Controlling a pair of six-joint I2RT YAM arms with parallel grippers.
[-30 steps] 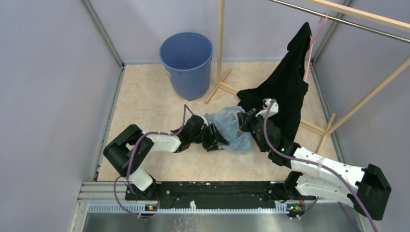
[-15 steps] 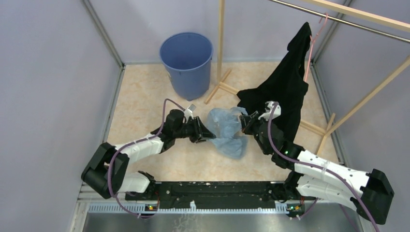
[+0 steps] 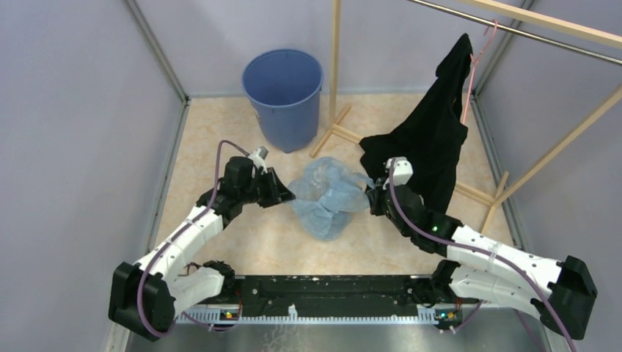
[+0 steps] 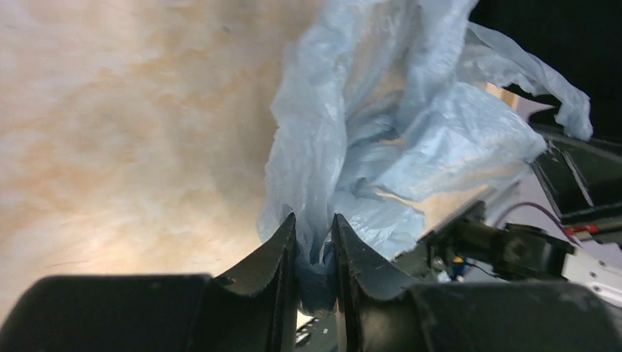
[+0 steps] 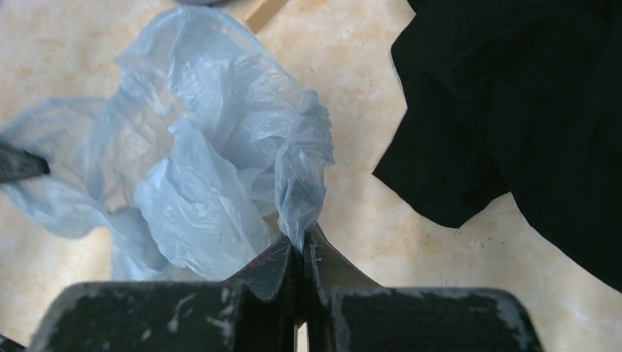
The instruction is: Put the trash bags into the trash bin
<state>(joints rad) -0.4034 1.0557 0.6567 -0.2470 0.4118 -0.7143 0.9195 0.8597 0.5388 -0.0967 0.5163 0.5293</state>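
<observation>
The light-blue translucent trash bag hangs stretched between both grippers above the floor. My left gripper is shut on its left edge; the left wrist view shows the bag bunched between the jaws of that gripper. My right gripper is shut on its right edge; the right wrist view shows a twisted fold of the bag pinched at the tips of that gripper. The blue trash bin stands upright and open at the back, beyond the left gripper.
A black garment on a pink hanger hangs from a wooden rack at the right, right behind the right gripper. The rack's wooden upright and foot stand just right of the bin. Grey walls enclose the floor.
The left gripper has lifted its edge of the bag and carried it left and toward the bin. The left arm has drawn back and leftward, stretching the bag open between the two grippers.
</observation>
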